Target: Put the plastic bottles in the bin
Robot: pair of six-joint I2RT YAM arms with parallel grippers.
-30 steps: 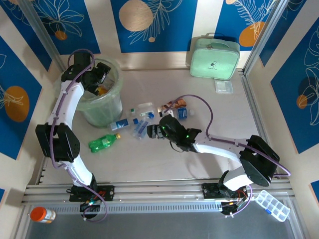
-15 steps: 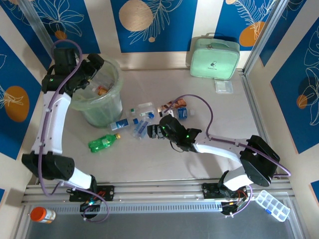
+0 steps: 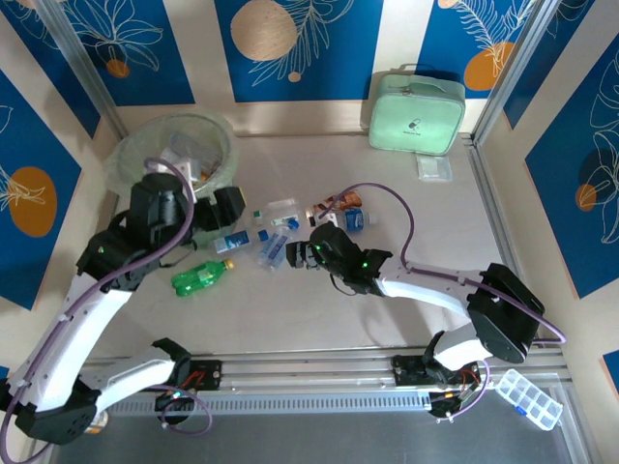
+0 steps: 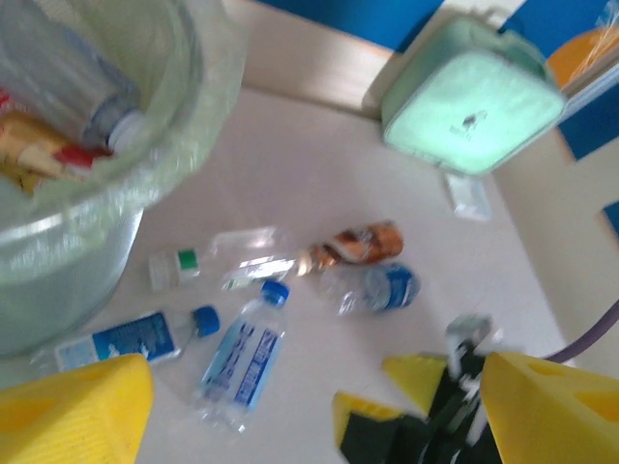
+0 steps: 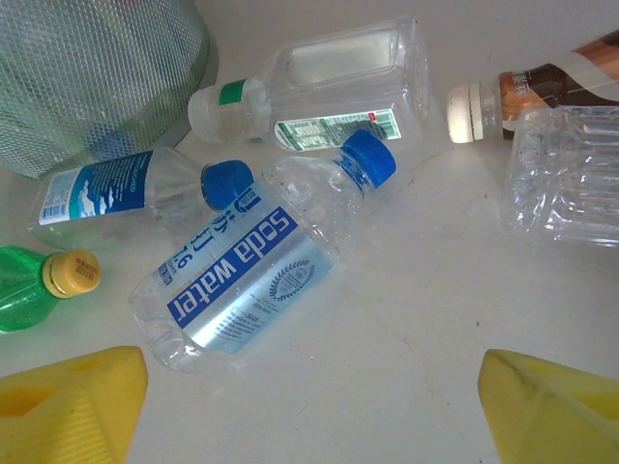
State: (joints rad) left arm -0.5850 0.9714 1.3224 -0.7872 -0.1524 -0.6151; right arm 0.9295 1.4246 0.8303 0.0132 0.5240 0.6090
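Below the right gripper [image 5: 311,360], its fingers spread wide and empty, I see the clear crushed soda-water bottle [image 5: 253,280] lying flat on the pale table [image 5: 416,290]. Its long axis is diagonal, with the blue cap aimed up-right in the wrist view. Alongside, the blue-labelled clear bottle [image 5: 116,198] points its cap right. The round pale-green bag-lined bin [image 3: 215,135] holds several crushed bottles [image 4: 102,116]. The left gripper [image 4: 319,372] hangs near the bin, fingers apart, empty.
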